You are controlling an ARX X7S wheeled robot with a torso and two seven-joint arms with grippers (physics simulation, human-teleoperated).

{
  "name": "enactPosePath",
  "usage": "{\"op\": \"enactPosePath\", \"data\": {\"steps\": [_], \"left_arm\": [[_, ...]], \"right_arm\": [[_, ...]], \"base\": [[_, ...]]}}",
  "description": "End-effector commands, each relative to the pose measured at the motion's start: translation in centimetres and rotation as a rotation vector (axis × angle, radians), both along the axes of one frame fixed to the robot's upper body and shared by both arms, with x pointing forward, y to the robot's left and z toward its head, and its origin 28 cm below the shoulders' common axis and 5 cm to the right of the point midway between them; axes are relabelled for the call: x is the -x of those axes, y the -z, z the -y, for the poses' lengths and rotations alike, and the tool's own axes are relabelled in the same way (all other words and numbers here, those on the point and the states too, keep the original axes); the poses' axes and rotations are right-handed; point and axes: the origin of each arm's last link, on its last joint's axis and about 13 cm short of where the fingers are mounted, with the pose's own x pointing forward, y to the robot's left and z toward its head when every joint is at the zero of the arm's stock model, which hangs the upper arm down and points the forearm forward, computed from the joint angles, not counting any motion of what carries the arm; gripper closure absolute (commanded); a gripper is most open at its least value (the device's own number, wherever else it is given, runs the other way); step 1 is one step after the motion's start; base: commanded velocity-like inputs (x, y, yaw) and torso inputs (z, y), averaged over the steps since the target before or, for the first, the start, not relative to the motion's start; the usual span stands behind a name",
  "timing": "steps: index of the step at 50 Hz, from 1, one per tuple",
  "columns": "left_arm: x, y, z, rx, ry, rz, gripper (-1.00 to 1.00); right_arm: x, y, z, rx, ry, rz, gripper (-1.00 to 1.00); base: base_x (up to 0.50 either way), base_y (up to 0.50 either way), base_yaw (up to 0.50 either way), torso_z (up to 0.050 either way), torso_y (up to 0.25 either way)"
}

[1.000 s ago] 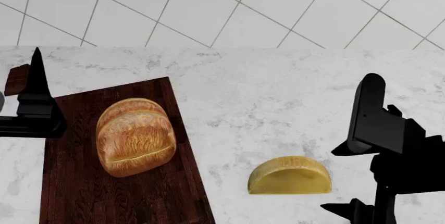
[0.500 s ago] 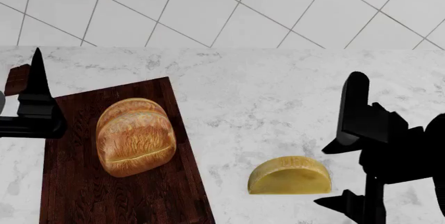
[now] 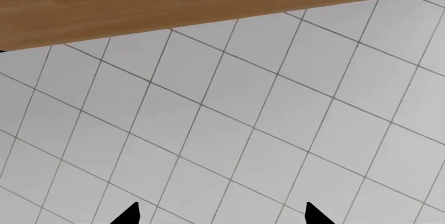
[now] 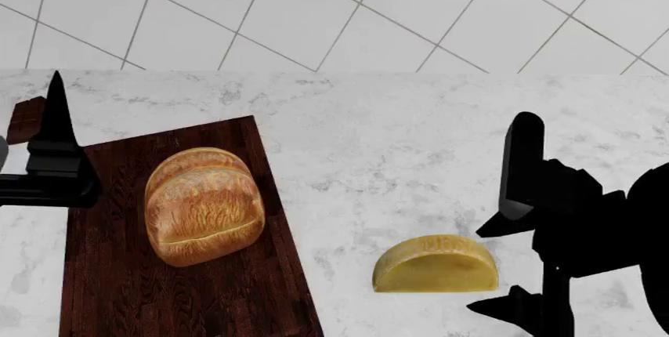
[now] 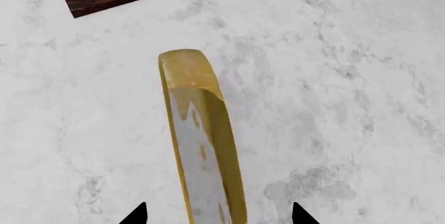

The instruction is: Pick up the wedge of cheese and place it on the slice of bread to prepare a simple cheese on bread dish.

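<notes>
Right hand (image 4: pixel 522 262) hangs spread at lower right, its fingers straddling the wedge of cheese (image 4: pixel 436 264) on the marble tabletop (image 4: pixel 397 141). Left hand (image 3: pixel 219 214), spread too, faces wall tiles. The slice of bread (image 4: pixel 202 204) sits on the dark board (image 4: pixel 136 290), lower left.

Bread (image 4: pixel 203 206) on board (image 4: pixel 125 274), cheese (image 4: pixel 436 263) right

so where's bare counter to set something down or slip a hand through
Bare marble runs between the dark wooden board and the pale yellow cheese wedge, and across the whole back strip below the tiled wall. It is crowded to the cheese's right, where the right hand hangs.
</notes>
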Motion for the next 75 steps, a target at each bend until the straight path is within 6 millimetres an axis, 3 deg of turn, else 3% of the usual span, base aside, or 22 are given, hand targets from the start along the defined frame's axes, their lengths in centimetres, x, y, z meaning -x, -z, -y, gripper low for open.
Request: {"op": "enactPosePath", "data": {"steps": [1,2,3,15,30,41,75], "left_arm": [[0.0,0.0,0.0,0.001,0.000,-0.001,-1.00],[0.0,0.0,0.0,0.001,0.000,-0.001,-1.00],[0.0,0.0,0.0,0.001,0.000,-0.001,-1.00],[0.0,0.0,0.0,0.001,0.002,0.001,-1.00],[0.0,0.1,0.0,0.000,0.004,0.001,-1.00],[-0.1,0.1,0.0,0.000,0.005,-0.002,-1.00],[-0.1,0.1,0.0,-0.012,0.017,-0.006,-1.00]], "right_arm": [[-0.2,0.5,-0.7,-0.003,-0.026,-0.021,-1.00],[-0.3,0.5,-0.7,-0.007,-0.031,-0.021,-1.00],[-0.3,0.5,-0.8,-0.010,-0.041,-0.020,1.00],[-0.1,0.5,-0.5,0.014,-0.041,-0.016,1.00],[0.1,-4.1,-0.5,0.014,-0.047,0.107,1.00],[0.3,-6.3,-1.5,-0.038,-0.107,0.162,1.00],[-0.1,-10.2,-3.3,-0.053,-0.194,0.248,1.00]], "base": [[0.00,0.00,0.00,0.000,0.000],[0.00,0.00,0.00,0.000,0.000],[0.00,0.00,0.00,0.000,0.000],[0.00,0.00,0.00,0.000,0.000],[0.00,0.00,0.00,0.000,0.000],[0.00,0.00,0.00,0.000,0.000],[0.00,0.00,0.00,0.000,0.000]]}}
